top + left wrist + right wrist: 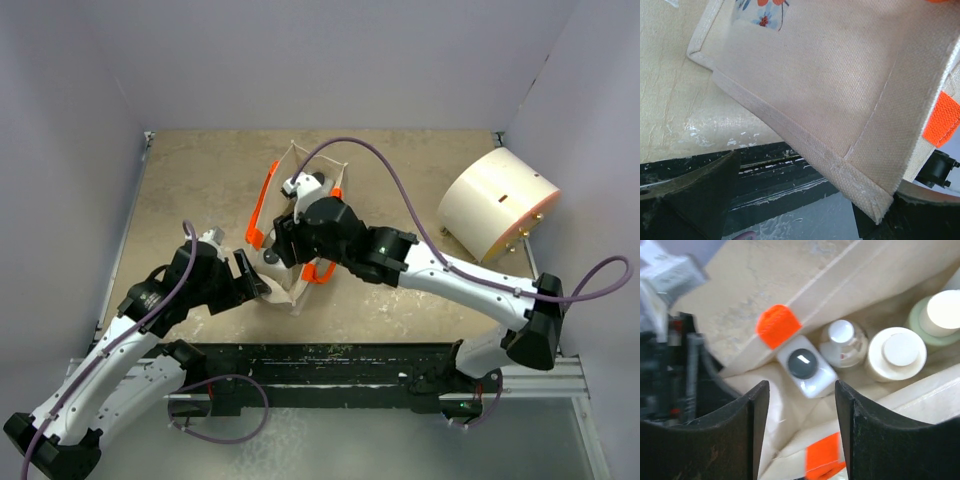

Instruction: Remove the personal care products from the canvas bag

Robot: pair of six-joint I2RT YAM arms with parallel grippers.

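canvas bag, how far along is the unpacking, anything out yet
Done: nothing so far; the top view shows no bottle on the table. In hand: the right jaws stand open over the white dark-capped bottle inside the canvas bag, and the left jaws sit open at the bag's bottom corner. Left: that bottle, the silver-capped one, a cream-capped bottle and a greenish one, all inside.

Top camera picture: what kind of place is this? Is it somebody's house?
Probably a robot lab's test booth, not a house. Plain walls box in a table, and a left arm and right arm sit on a dark rail at its edge, working on a canvas bag.
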